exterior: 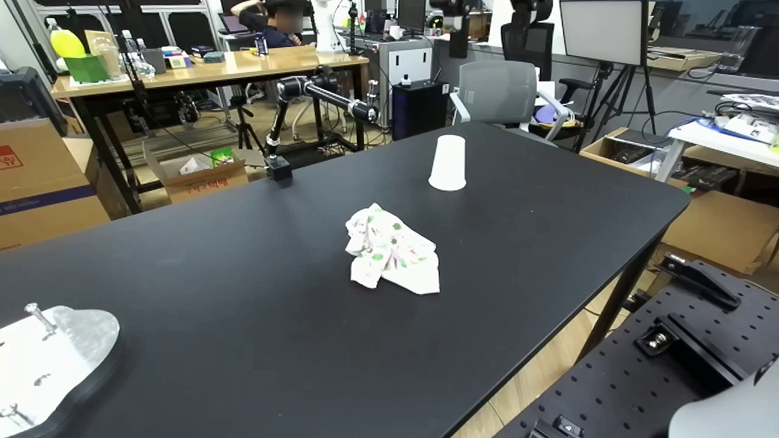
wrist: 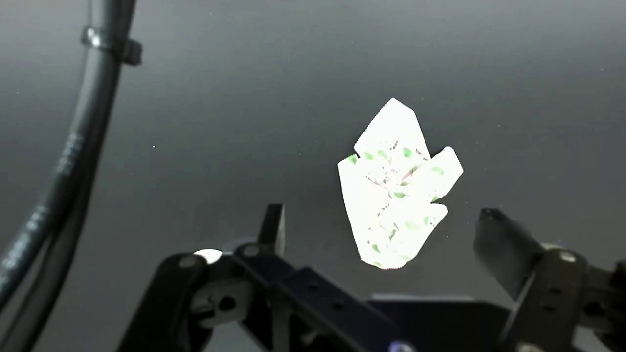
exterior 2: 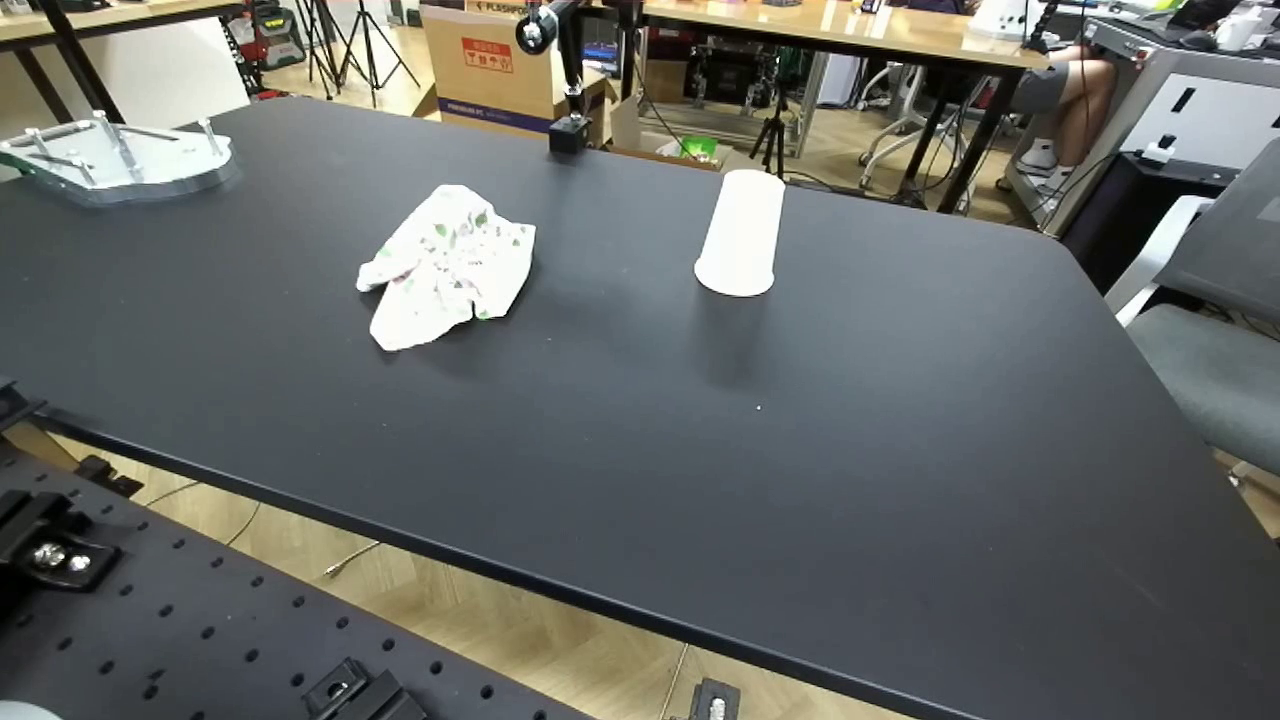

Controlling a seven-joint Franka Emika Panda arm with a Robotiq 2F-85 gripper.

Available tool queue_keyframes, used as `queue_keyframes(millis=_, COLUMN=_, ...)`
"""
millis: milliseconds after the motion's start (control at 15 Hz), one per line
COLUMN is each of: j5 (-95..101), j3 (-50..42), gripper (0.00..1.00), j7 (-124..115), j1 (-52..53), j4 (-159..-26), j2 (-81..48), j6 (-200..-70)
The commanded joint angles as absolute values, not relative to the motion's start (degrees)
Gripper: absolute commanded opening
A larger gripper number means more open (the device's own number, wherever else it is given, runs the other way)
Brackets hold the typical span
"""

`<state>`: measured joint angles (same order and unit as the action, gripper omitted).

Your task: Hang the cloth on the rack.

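on this black table (exterior: 255, 340) the floral cloth (exterior: 395, 252) is lying rumpled, an upside-down cup (exterior: 448, 163) standing near, a pegged plate (exterior: 76, 353) sitting farther off; overhead, the gripper (wrist: 384, 212) is hanging, fingers (wrist: 503, 249) apart.

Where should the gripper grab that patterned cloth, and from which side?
Probably the bunched middle of the cloth, from straight above: its raised folds likely give the open gripper something to pinch, while the outer flaps look flatter against the table.
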<state>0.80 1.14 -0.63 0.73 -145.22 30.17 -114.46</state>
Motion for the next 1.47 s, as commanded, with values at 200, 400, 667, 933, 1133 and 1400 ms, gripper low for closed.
queue_keyframes(millis=200, j5=-0.26, j3=4.98, gripper=1.0, j7=-3.04, j1=3.49, j4=-146.7, j2=14.99, j6=-132.76)
queue_keyframes(millis=400, j5=0.53, j3=6.83, gripper=1.0, j7=-4.03, j1=4.63, j4=-146.5, j2=7.4, j6=-141.96)
queue_keyframes(millis=667, j5=4.77, j3=8.14, gripper=1.0, j7=-8.05, j1=5.2, j4=-146.07, j2=-1.12, j6=-153.5)
queue_keyframes(millis=933, j5=8.04, j3=7.01, gripper=1.0, j7=-9.42, j1=6.42, j4=-144.41, j2=-7.85, j6=-158.39)
queue_keyframes(millis=1133, j5=8.5, j3=6.15, gripper=1.0, j7=-9.17, j1=7.38, j4=-142.91, j2=-11.36, j6=-159.09)
queue_keyframes(millis=1400, j5=8.64, j3=4.99, gripper=0.75, j7=-9.02, j1=8.69, j4=-141.0, j2=-14.59, j6=-158.54)
